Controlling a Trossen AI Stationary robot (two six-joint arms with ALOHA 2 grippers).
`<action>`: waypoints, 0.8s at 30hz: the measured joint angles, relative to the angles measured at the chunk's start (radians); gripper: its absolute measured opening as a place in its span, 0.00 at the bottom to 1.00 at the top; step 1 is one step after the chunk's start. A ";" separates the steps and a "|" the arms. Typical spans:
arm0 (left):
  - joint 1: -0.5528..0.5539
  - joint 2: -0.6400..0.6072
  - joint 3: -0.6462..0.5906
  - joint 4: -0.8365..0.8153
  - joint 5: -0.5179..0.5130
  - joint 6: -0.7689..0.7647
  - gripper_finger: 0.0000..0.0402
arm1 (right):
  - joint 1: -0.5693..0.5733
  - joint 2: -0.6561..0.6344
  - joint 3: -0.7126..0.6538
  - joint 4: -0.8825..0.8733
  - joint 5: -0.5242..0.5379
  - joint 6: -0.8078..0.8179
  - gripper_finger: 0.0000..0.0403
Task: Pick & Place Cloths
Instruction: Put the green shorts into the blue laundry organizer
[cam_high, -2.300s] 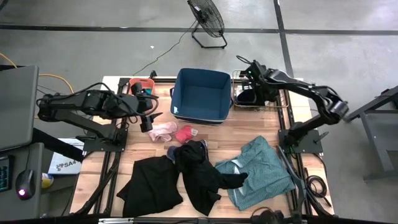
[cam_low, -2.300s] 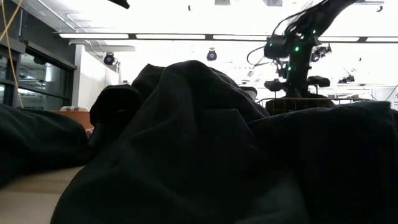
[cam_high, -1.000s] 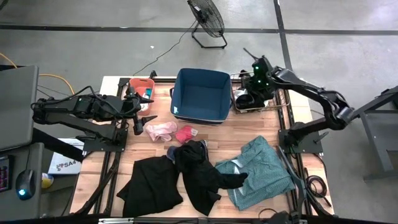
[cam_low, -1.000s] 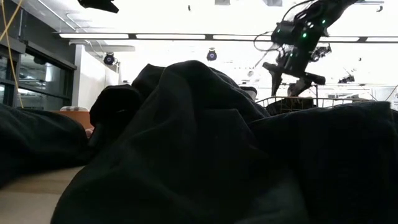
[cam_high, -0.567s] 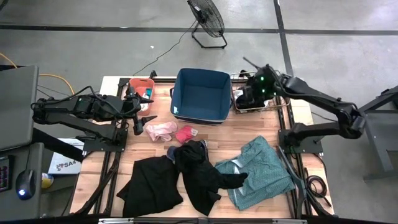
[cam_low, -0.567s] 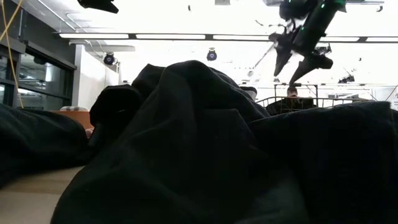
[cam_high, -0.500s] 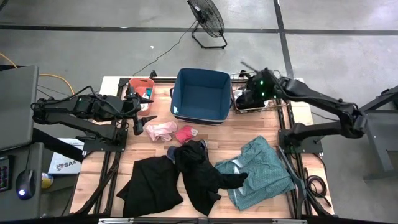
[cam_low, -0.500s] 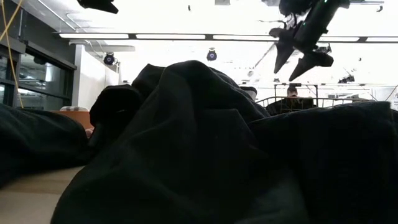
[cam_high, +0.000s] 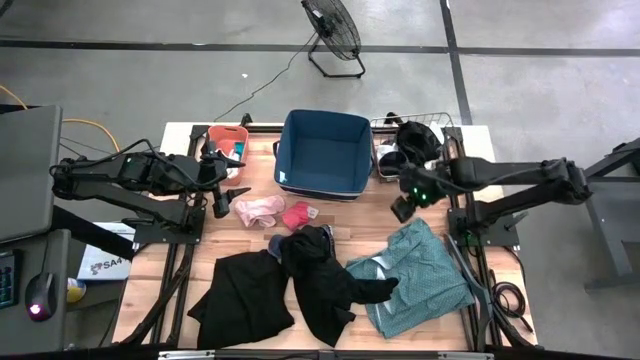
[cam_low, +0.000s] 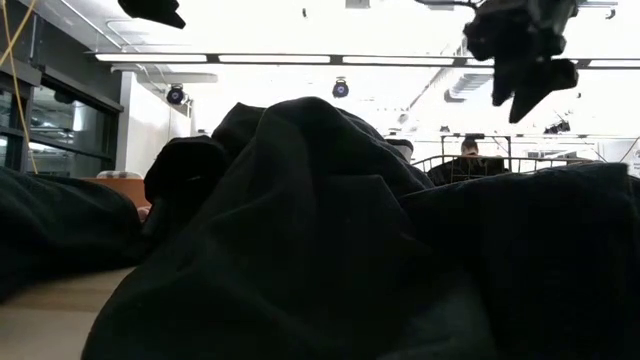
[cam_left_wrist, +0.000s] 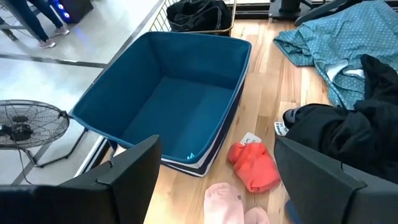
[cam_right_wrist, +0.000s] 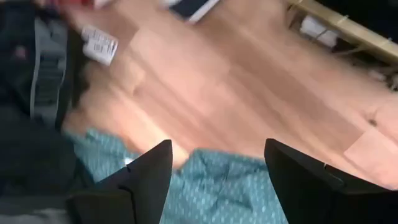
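Note:
Several cloths lie on the wooden table: a pink piece, a red piece, two large black ones and a teal shirt. Another black cloth fills the wire basket. My left gripper hangs open above the table, left of the pink piece, with nothing between its fingers. My right gripper hovers open over bare wood between the wire basket and the teal shirt, pointing steeply down and holding nothing.
A navy bin stands at the far middle, an orange bin at the far left and the wire basket at the far right. In the low view a black cloth blocks most of the table. A floor fan stands beyond the table.
My right gripper has swung from above the wire basket toward the table's near edge, coming out over the bare wood just beyond the teal shirt, and its wrist has rolled and tipped further down. The cloths have not moved.

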 joint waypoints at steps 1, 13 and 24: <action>0.000 0.000 0.000 0.000 0.000 0.000 0.76 | 0.028 0.000 0.000 -0.005 -0.001 0.008 0.61; 0.000 0.000 0.000 0.000 0.003 0.000 0.76 | 0.345 0.028 0.000 -0.005 -0.027 -0.052 0.61; 0.000 0.000 0.000 0.000 0.003 0.000 0.76 | 0.496 0.194 0.000 -0.016 -0.169 -0.071 0.61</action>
